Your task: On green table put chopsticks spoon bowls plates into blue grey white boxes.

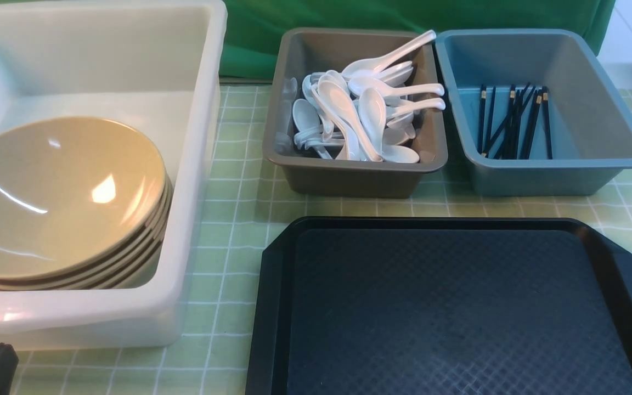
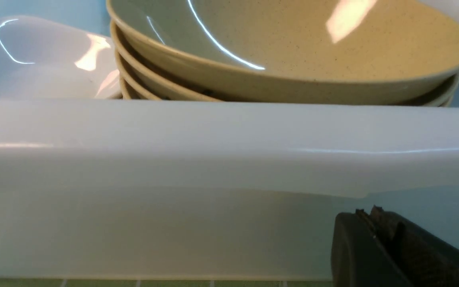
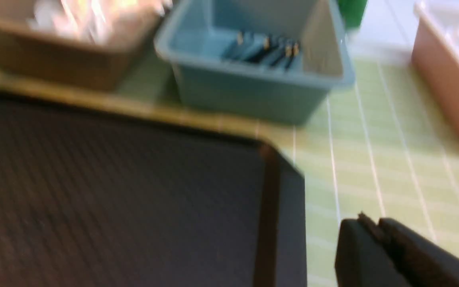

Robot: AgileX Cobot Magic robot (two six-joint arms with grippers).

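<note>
1. The left gripper (image 2: 367, 217) has its jaws pressed together on nothing. It hangs above the green table (image 1: 228, 219), just outside the near wall of the large translucent white box (image 2: 213, 139).
2. Beyond that wall, inside the white box, a stack of tan bowls (image 2: 293, 52) rises above the rim. In the front view the stack fills the near part of the box (image 1: 201, 164).
3. Further to the side of the bowls, still in the white box, the left wrist view shows a glossy white plate (image 2: 42, 59).
4. The right gripper (image 3: 373, 225) shows its jaws together, or very nearly so, with nothing between them. The picture is blurred, so a hairline gap cannot be ruled out.
5. This gripper hangs over the green cloth beside the corner of the black tray (image 3: 134, 191).
6. Ahead of it, past the tray's far edge, stands the blue box (image 3: 253, 79) with black chopsticks (image 1: 513, 120) lying in it, gold bands toward the far end.
7. Just beside the blue box is the grey-brown box (image 1: 354, 170), heaped with white ceramic soup spoons (image 1: 365, 109); several handles jut over its rim.
8. To the right gripper's other side a pinkish tub (image 3: 448, 67) stands on the cloth, contents too blurred to tell.
</note>
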